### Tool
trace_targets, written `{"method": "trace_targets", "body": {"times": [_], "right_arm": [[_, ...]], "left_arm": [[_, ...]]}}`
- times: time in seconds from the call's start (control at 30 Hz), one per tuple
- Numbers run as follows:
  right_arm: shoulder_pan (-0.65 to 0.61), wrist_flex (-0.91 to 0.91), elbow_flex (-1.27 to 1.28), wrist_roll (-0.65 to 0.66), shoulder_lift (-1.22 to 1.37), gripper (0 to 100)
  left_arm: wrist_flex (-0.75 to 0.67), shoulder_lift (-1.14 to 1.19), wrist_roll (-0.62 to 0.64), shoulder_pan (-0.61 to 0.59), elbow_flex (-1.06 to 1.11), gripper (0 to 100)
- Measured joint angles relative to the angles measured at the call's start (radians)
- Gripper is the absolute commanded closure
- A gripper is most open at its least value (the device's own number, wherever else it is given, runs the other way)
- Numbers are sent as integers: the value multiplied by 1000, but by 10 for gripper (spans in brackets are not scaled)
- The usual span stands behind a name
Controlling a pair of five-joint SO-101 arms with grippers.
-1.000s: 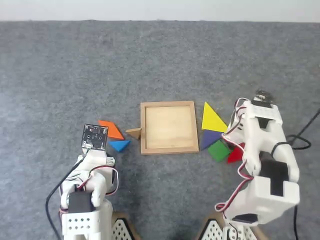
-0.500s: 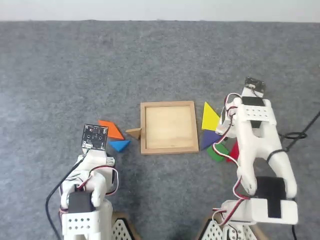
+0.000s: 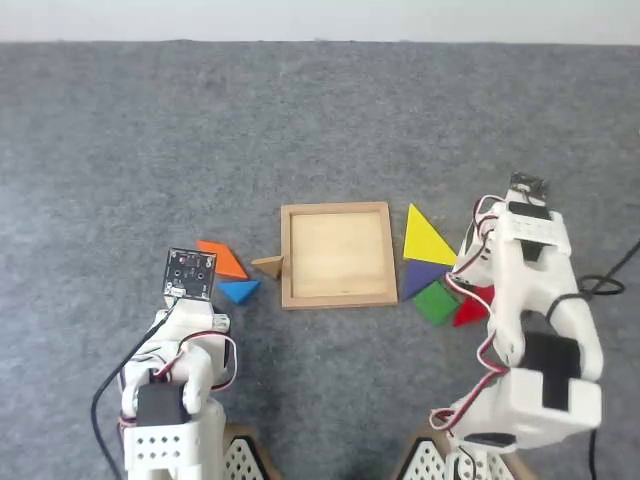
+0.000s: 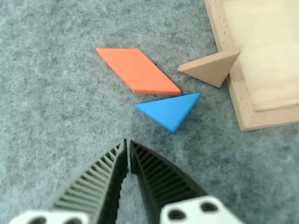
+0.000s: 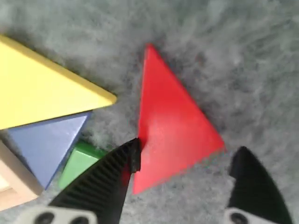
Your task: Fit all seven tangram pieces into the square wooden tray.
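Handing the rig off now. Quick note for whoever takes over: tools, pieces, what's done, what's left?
Left tool: shut, holding nothing, over the carpet beside the blue triangle and orange parallelogram. The tan triangle has one corner up on the tray rim.
Right tool: open, straddling the red triangle, which lies flat on the carpet.
Yellow triangle, purple triangle and green square lie on the right arm's side of the tray.
Done: nothing seated.
Left: all seven pieces.

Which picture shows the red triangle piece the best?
The right wrist view. The flat red triangle piece lies there whole and close, between the fingers of the open right gripper. In the high view just a sliver of it peeks out beside the right arm, next to the green square piece.
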Motion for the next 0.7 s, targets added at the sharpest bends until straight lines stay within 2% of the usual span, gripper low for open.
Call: {"method": "trace_targets", "body": {"times": [0.37,0.53,0.7], "right_arm": [[-6,2,-80,21,132,621],[-8,2,-80,26,132,704],[-28,2,-81,28,138,709]], "left_arm": [[0,0,0,0,0,986],[0,0,0,0,0,986],[0,0,0,0,0,986]]}}
